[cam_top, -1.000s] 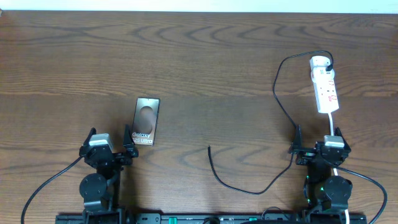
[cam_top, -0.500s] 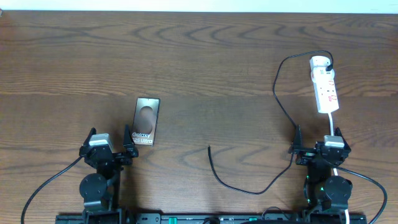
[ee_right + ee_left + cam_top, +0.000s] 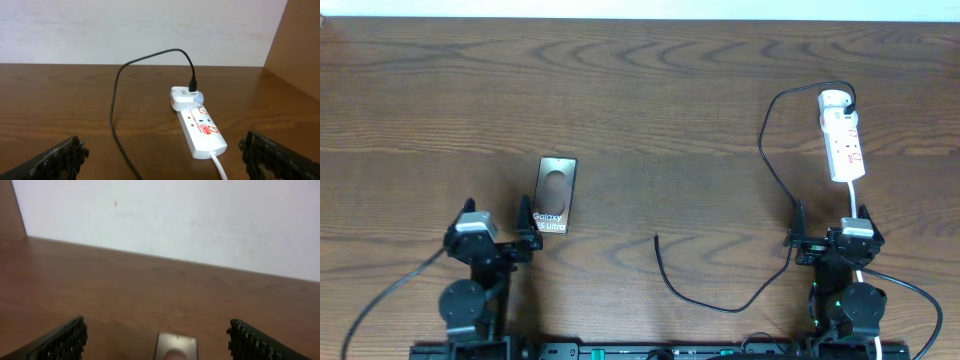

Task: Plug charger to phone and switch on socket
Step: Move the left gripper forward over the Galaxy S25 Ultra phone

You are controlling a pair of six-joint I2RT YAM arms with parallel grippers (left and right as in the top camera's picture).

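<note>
Left end effector [image 3: 157,330] gapes; phone [image 3: 175,348] mostly cropped

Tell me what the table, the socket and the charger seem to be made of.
Table: wood or wood-look laminate; brown grain, slight sheen. Socket: likely moulded plastic; smooth glossy white. Charger: probably rubber or plastic sheath; thin, matte black, curving freely.

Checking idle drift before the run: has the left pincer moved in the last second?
Yes, slightly. The left pincer has edged higher above the table; the phone has stayed put. Its jaws stand open.
</note>
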